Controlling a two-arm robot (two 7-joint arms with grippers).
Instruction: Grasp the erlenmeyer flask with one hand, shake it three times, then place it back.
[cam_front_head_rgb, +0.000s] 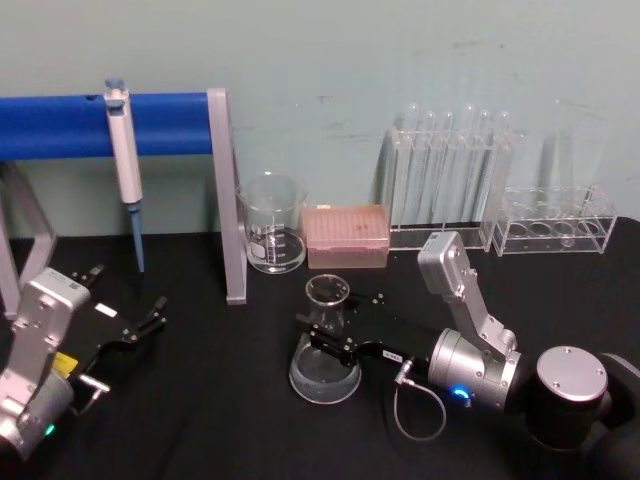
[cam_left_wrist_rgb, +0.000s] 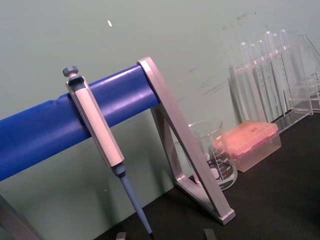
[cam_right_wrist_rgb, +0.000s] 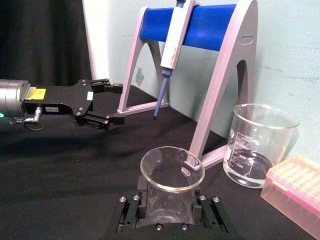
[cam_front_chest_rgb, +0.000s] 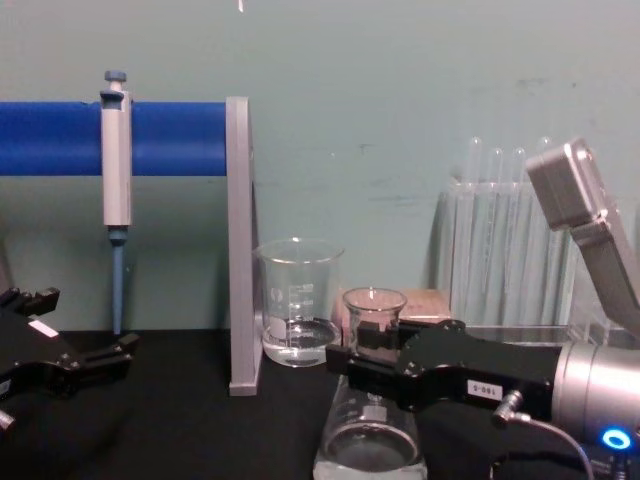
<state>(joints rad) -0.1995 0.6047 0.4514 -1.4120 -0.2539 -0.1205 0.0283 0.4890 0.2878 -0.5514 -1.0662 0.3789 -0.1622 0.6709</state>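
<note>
With black two-fingered right gripper (cam_front_head_rgb: 326, 340) clenched on neck of clear glass conical flask (cam_front_head_rgb: 325, 381), lower centre, lift straight, shake gently; leave black left gripper (cam_front_head_rgb: 130, 295) parked, fingers released, lower left.

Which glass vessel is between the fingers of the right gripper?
The erlenmeyer flask, the conical one: the right gripper is shut on its narrow neck. The cylindrical beaker and the test tubes stand untouched farther back.

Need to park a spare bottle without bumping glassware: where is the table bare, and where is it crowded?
Bare: the black table between the left tool and the erlenmeyer flask, in front of the stand leg. Crowded: the back row of beaker, pink tip box and test tube racks; the right tool, gripping the flask, fills the right side.
</note>
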